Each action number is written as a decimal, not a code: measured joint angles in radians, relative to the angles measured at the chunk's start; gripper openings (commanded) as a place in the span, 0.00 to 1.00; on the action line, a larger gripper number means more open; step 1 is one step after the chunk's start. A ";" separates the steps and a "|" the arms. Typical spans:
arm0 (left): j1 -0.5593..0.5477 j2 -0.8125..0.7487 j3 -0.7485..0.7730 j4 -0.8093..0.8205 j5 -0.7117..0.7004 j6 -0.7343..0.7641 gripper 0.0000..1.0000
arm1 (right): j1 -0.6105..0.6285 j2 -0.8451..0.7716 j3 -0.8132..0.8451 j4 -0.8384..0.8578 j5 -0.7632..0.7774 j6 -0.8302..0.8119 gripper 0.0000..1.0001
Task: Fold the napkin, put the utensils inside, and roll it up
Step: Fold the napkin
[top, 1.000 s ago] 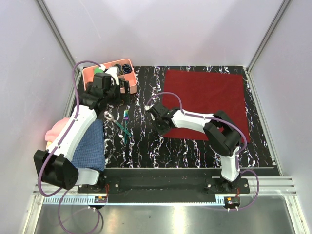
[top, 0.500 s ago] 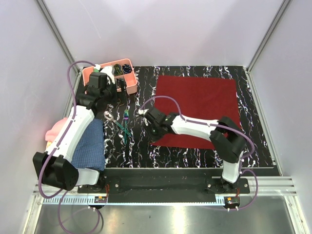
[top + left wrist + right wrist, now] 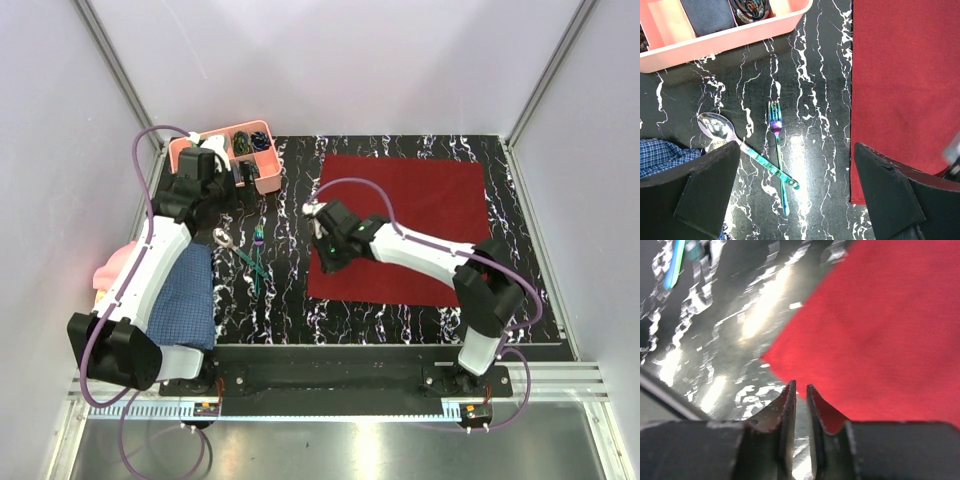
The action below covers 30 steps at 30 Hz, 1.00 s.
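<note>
The black marble-patterned table (image 3: pixel 285 315) with white veins fills the floor of a pale-walled booth. The dark red cloth napkin (image 3: pixel 410 225) lies spread flat on the table's right half. It is a nearly square sheet, and from above its slightly longer side runs left to right. Its edges sit almost square with the table, and its near-left corner points out toward the near left.

My right gripper (image 3: pixel 800 386) hangs over the napkin's edge close to that corner. Its fingers (image 3: pixel 782 412) are a thin slit apart, and I can make out no cloth in the slit.

Left of the napkin, on bare table and apart from it, lies the iridescent teal-and-purple metal fork (image 3: pixel 776 150). Its long axis runs near to far, with the tines toward the far edge. The silvery spoon (image 3: pixel 715 126) with a teal handle has its bowl to the fork's left. Its handle slants toward the near right and crosses the fork's handle.

My left gripper (image 3: pixel 795 160) is up over that stretch, with its fingers (image 3: pixel 890 195) spread wide and nothing between them.

Beyond the fork's tines, the pink plastic compartment tray (image 3: pixel 725 37) sits at the far-left corner with dark items in it. The blue checked cloth (image 3: pixel 190 295) lies at the near left beside my left arm. A pale pink cloth (image 3: pixel 108 270) is just outside it at the table's left edge.
</note>
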 measured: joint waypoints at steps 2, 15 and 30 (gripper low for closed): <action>0.004 0.000 0.000 0.000 0.001 -0.003 0.99 | 0.047 0.018 0.005 0.003 0.000 0.010 0.31; 0.030 0.000 0.000 0.000 0.009 -0.019 0.99 | 0.184 0.167 0.018 0.053 0.018 0.093 0.46; 0.039 0.000 0.000 0.010 0.032 -0.026 0.99 | 0.184 0.212 0.055 0.062 0.098 0.072 0.46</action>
